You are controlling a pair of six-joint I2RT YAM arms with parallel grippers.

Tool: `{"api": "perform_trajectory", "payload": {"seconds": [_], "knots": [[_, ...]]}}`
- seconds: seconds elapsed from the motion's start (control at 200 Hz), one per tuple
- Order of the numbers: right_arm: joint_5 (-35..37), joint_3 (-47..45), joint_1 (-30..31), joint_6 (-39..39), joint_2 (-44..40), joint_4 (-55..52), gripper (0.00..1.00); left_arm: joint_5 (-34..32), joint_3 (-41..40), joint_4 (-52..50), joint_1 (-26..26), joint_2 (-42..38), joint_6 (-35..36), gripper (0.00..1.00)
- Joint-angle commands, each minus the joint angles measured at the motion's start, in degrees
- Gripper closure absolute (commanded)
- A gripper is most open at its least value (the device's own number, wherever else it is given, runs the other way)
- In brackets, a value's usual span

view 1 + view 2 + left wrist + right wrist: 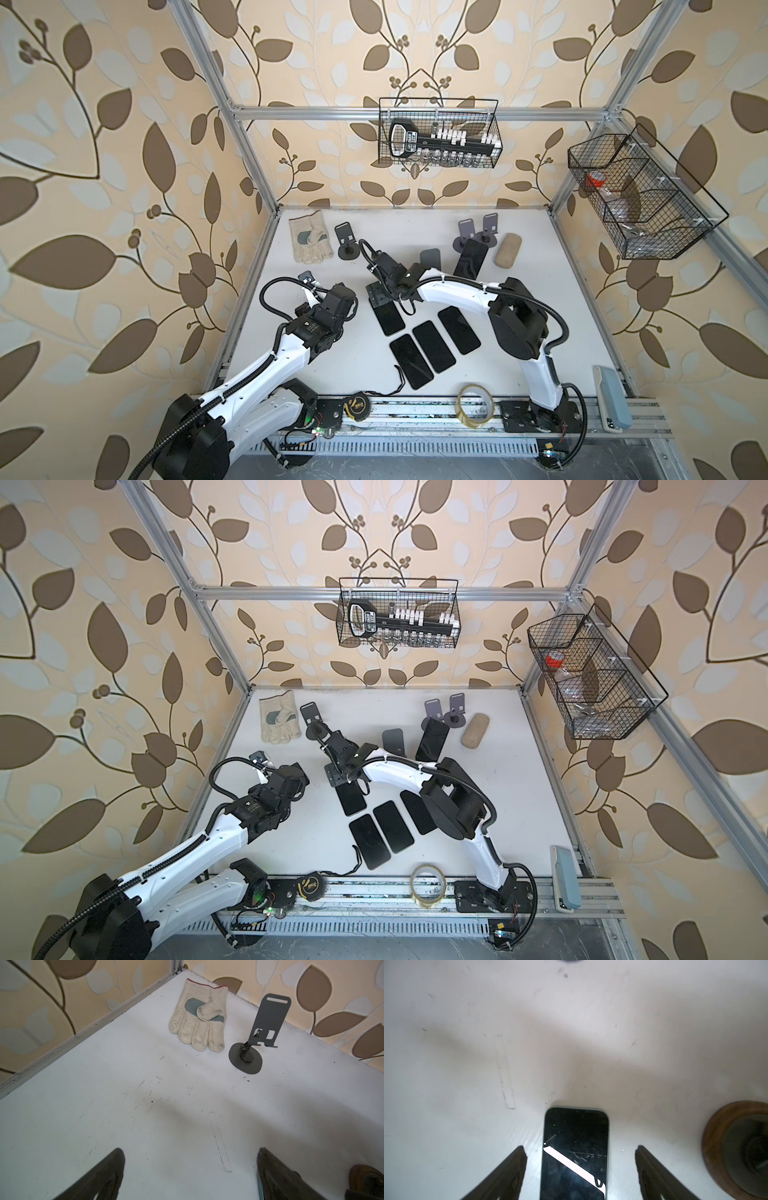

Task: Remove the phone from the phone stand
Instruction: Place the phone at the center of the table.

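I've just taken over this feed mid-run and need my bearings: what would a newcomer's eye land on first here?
The four flat phones lying side by side at the table's middle stand out first, with the right gripper open astride the end of one of them, touching neither edge. Next comes the propped phone, tilted up at the back right just in front of the grey stands.

White arm links [266, 365], black joints [517, 320], ribbed black cables [166, 441], dark tapered tool fingers [508, 1174]
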Motion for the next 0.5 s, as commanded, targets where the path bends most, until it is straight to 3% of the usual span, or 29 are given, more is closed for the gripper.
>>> {"api": "perform_trajectory", "payload": {"seconds": [0.0,0.375,0.455,0.495], "knots": [[0.89,0.03,-0.85,-0.65,-4.26,0.77,0.17,-0.69,0.71,1.34,-0.37,0.52,1.00,0.01],[2.78,-12.53,-7.27,-1.24,-19.03,6.80,0.14,3.39,-0.08,4.78,-0.36,0.58,4.59,0.01],[2.32,-15.80,-9.33,-2.29,-21.95,8.41,0.10,4.05,-0.36,5.41,-0.39,0.65,5.03,0.01],[2.33,-17.25,-10.27,-3.12,-23.21,9.11,0.00,4.31,-0.41,5.69,-0.39,0.82,5.22,0.01]]}}
